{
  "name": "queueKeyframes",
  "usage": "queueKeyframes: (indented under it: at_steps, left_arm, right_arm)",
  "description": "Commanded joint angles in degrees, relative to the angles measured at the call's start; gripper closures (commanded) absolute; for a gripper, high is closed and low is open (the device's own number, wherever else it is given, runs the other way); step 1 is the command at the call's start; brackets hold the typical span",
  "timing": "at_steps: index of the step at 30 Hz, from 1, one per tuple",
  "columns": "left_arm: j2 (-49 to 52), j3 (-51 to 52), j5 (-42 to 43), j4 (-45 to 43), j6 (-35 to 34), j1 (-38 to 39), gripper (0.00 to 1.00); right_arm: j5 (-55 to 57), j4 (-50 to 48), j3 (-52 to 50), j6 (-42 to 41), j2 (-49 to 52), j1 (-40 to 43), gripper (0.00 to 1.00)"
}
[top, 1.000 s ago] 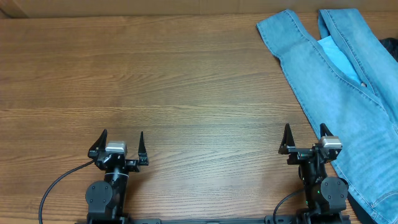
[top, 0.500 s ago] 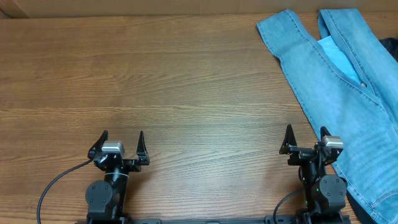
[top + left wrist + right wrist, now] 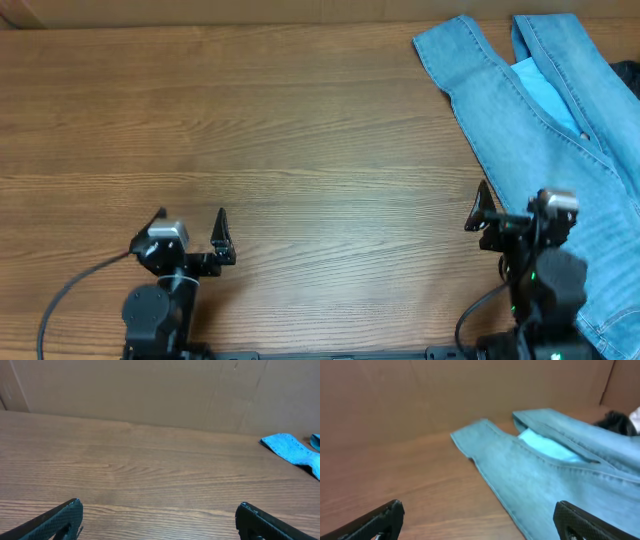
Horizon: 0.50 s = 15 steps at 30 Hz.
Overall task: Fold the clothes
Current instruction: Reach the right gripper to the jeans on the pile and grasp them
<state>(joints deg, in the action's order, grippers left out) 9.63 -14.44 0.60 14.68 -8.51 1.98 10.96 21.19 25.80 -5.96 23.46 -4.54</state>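
The right gripper (image 3: pixel 512 205) has shifted right toward the light-blue faded denim jeans (image 3: pixel 540 130) sprawled along the right edge of the wooden tabletop (image 3: pixel 300 120), it and the left gripper (image 3: pixel 190 220) both gaping wide and empty; limp, weighty cloth, likely best pinched at a hem.

Broad brown wood-grain table (image 3: pixel 250 130) reads smooth, with a soft satin sheen; light-blue faded denim jeans (image 3: pixel 560 170) are coarse, matt woven cloth, raised stitched seams showing; a brighter blue patch of cloth (image 3: pixel 545 85) at their opening looks smoother; black left gripper (image 3: pixel 190 222) and black right gripper (image 3: pixel 512 205), 2 sets of matt, hard plastic-looking fingers; flat brown cardboard wall (image 3: pixel 150 390) behind, dull, papery, creased.
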Motion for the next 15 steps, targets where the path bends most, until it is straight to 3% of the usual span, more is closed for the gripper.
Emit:
queueKeyframes:
  at_steps: [1, 9, 15]
  left_arm:
    - [7.17, -5.51, -0.66, -0.04, -0.63, -0.48, 0.0]
    - [30.6, -22.73, -0.37, 8.72, 1.25, -0.46, 0.0]
    - [42.21, -31.12, 2.27, 15.76, 1.18, -0.46, 0.0]
  right_arm:
    - [0.59, 4.17, 9.07, -0.28, 8.22, 0.07, 0.0]
    - [0.61, 27.32, 29.07, -1.66, 33.2, 2.43, 0.0]
    - [-5.44, 37.35, 35.89, -6.71, 45.79, 5.66, 0.0]
